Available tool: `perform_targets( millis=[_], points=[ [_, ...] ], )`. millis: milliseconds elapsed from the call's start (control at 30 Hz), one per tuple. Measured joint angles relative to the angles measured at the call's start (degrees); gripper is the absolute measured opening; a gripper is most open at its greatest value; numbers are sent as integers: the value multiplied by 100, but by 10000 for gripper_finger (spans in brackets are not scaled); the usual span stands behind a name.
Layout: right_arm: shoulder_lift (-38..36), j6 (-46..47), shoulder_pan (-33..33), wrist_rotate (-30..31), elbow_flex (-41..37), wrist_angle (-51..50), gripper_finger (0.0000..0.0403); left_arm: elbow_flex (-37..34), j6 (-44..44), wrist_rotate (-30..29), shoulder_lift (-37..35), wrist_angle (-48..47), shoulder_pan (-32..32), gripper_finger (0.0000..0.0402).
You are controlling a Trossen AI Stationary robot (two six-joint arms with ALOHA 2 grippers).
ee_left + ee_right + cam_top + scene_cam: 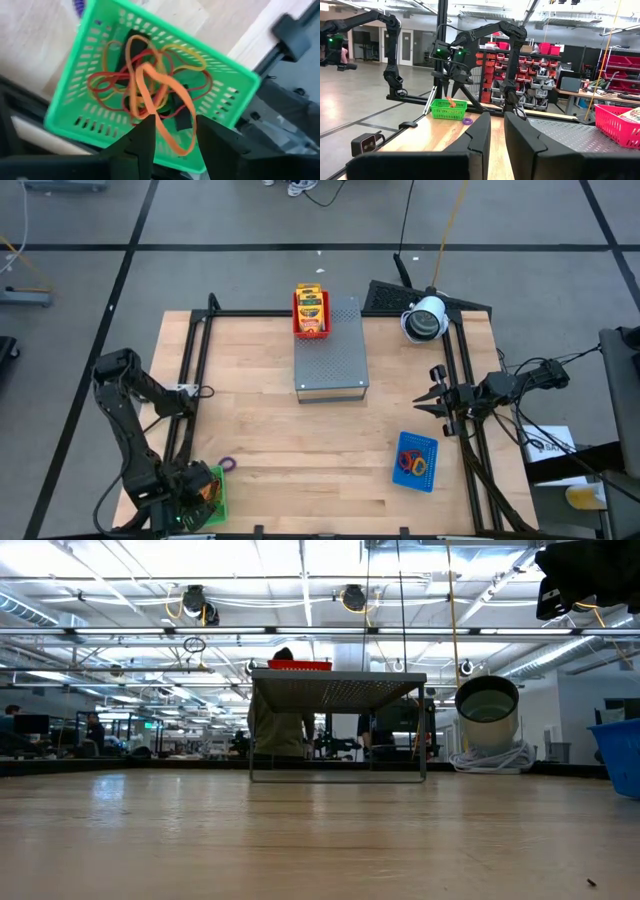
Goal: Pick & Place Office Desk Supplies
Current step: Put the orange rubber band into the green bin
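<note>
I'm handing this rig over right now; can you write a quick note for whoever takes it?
Left gripper: open over the green tray at the table's near left corner, an orange rubber band dangling between its fingers above the tray's pile.
Right gripper: waiting at the table's right edge, holding nothing, fingers a little apart.
Done: crayon packets in the red tray on the grey perforated box; bands in the blue tray.
Left: the purple band lying on the table beside the green tray.

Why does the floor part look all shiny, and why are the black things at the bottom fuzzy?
Low view: ceiling lights glare off the wooden table. Left wrist view: the left gripper fingers sit too near the lens, so they blur.
</note>
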Motion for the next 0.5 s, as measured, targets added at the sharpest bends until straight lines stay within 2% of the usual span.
perform_targets(
  millis=[233, 333, 500],
  points=[
    [-1, -1, 0, 0, 0, 0, 45, 2, 34, -21, -34, 137, 41, 150],
    [-1, 1, 0, 0, 0, 0, 45, 4, -15, -25, -34, -173, -9, 150],
    [0, 1, 1, 0, -1, 0, 45, 11, -16, -11, -118, -132, -19, 150]
  ],
)
